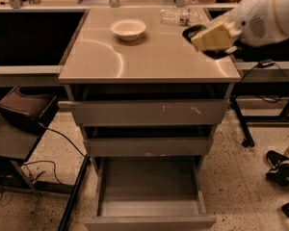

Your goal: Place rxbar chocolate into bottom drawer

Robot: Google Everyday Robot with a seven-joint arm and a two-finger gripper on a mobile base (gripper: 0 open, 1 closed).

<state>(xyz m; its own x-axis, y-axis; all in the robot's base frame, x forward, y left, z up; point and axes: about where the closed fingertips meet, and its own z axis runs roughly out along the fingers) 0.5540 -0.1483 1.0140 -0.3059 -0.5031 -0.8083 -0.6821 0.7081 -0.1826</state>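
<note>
Camera view, looking down on a grey cabinet. Bar [194, 32]: dark wrapper, clenched in the claw [209, 37], only its dark edge showing at the claw's tip and underside. Claw and bar sit over the right rear part of the surface [149, 61], close to the right edge, with the white arm [262, 13] reaching in from the upper right.

Just behind and left of the claw lies a clear bottle [176, 17] on its side. A white bowl [128, 29] stands further left near the back, well apart from the claw. The front half of the surface is bare.

Below the front edge: top drawer [149, 112] and middle drawer [148, 147], each pulled out slightly. Bottom drawer [149, 222] is pulled far out at floor level, its tray open to view beyond the two above.

Around: a dark case [26, 107] on a low stand to the left, with a cable [67, 141] trailing toward the cabinet. To the right, a black table leg [241, 124], then a shoe [282, 170] on the speckled floor.
</note>
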